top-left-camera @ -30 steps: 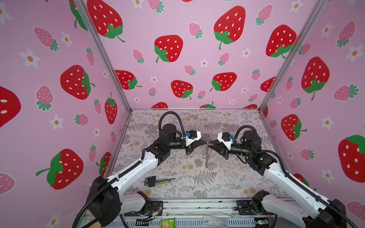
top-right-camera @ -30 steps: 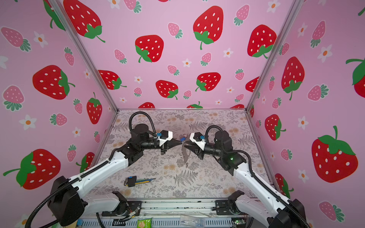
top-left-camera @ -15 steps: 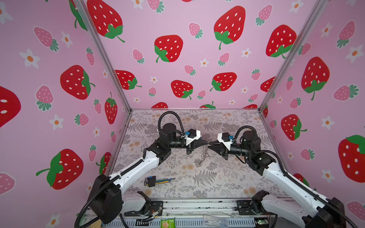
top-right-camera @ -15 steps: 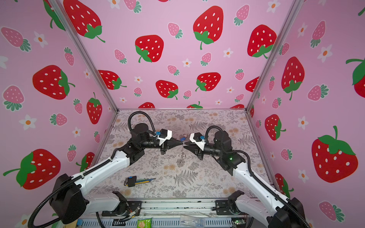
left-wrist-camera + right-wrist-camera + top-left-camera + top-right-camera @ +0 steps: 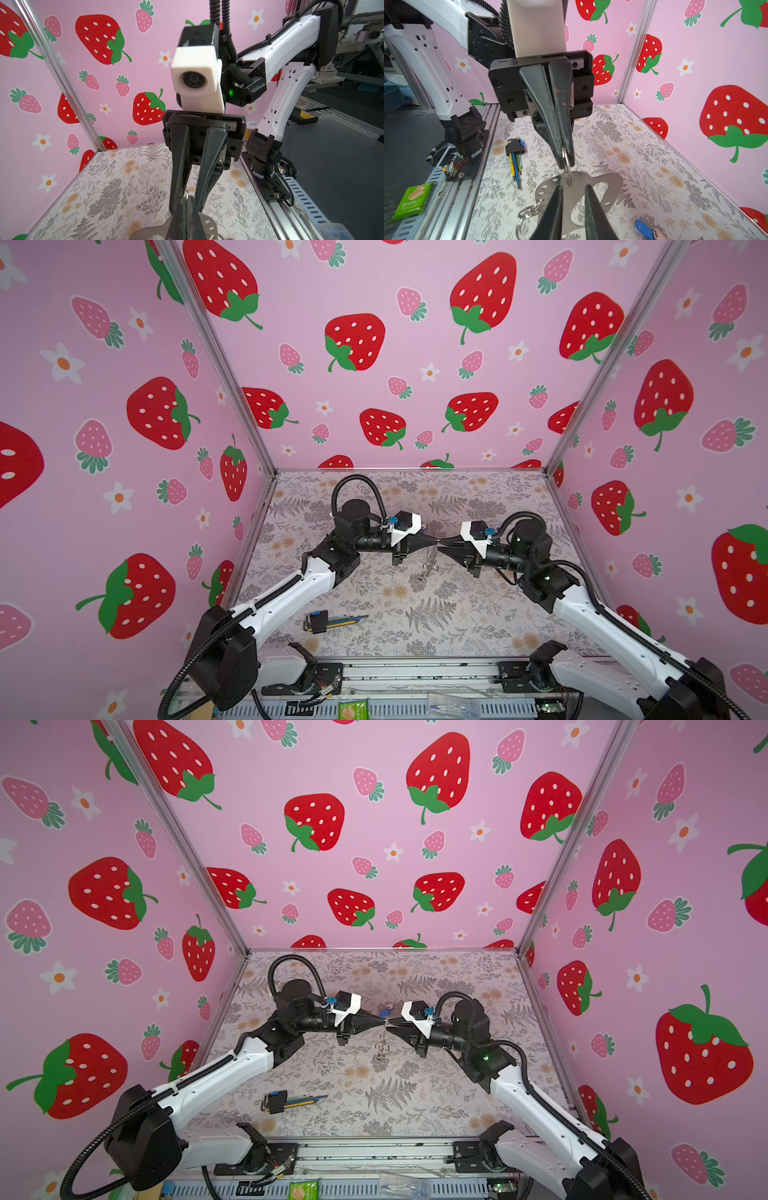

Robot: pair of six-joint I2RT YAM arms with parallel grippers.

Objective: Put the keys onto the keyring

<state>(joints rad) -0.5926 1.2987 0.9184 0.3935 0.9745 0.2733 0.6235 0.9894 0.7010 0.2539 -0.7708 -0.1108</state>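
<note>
My left gripper (image 5: pixel 434 540) (image 5: pixel 565 163) is shut on a small metal ring (image 5: pixel 566 158) of the keyring (image 5: pixel 610 182), a flat grey holder with an oval cut-out. The holder hangs below the ring, above the table, and shows in the left wrist view as the keyring (image 5: pixel 207 224). My right gripper (image 5: pixel 440 544) (image 5: pixel 573 187) meets the left one tip to tip. Its jaws stand a little apart in front of the holder, with nothing between them. A key with a blue tag (image 5: pixel 643 228) (image 5: pixel 383 1013) lies on the table behind, a pale tag (image 5: pixel 658 233) beside it.
A hex-key bundle (image 5: pixel 328 620) (image 5: pixel 516 153) in a black and blue holder lies near the table's front left. More loose rings (image 5: pixel 527 214) dangle from the holder's edge. A green packet (image 5: pixel 413 201) rests on the front rail (image 5: pixel 415 672). Pink walls close in three sides.
The left gripper has barely moved. The hanging holder has turned edge-on in the top views. The right jaws have narrowed slightly.
</note>
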